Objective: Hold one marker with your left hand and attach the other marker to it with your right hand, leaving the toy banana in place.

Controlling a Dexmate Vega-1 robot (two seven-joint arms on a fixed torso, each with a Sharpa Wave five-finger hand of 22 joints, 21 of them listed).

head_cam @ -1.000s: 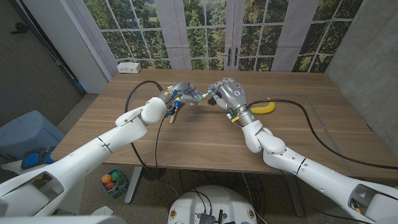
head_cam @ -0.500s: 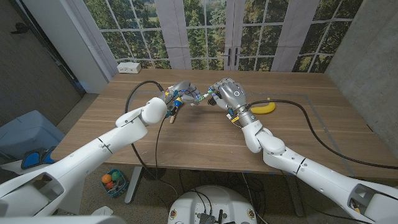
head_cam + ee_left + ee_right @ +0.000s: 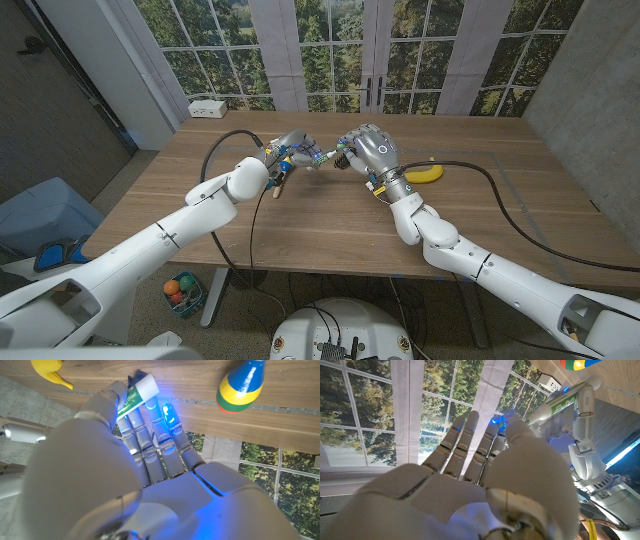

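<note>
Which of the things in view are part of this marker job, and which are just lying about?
Job: left hand, the marker it holds, right hand facing it.
Lying about: toy banana (leave in place), striped toy, white power strip.

The table (image 3: 300,215) is matt brown wood with visible grain and plank seams. Both arms wear smooth, glossy white plastic shells; the left hand (image 3: 288,152) and right hand (image 3: 368,152) look like satin grey metal or plastic. The toy banana (image 3: 424,174) is smooth yellow plastic. The marker (image 3: 137,394) has a glossy white barrel with a green printed label.
</note>
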